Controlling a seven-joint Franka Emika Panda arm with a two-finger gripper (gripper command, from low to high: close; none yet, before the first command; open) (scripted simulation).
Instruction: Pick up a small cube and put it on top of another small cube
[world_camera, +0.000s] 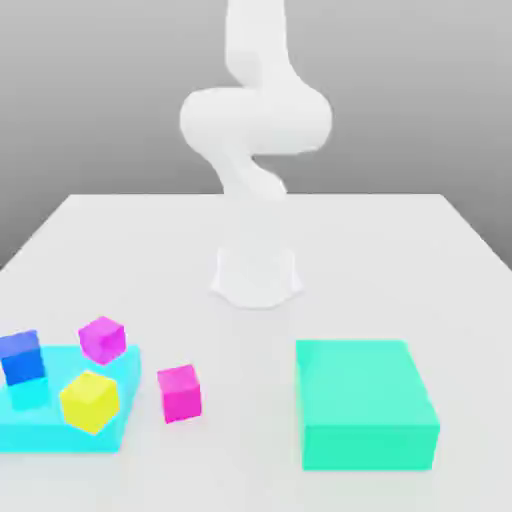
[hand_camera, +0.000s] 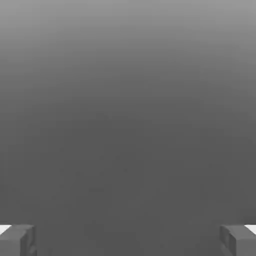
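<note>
Gripper (hand_camera: 128, 240) fingers stand spread as wide as they go in the hand view, one gray fingertip (hand_camera: 17, 240) at each lower corner, with nothing between them but plain gray ground; I have hold of nothing. From the exterior view I see the white arm (world_camera: 255, 120) folded high above its base, far from the blocks; none of the task is done, as I judge it. Near me, on the white table (world_camera: 250, 230), the small hot-pink cube (world_camera: 179, 392) sits alone, just right of a cyan tray (world_camera: 60, 430); on that tray rest a purple cube (world_camera: 102, 339), a blue cube (world_camera: 22, 357) and a yellow cube (world_camera: 89, 401); a large green block (world_camera: 365, 402) lies well apart to the right. Reaching, grasping, lifting and stacking all remain; I can read no brand, label or writing anywhere.
</note>
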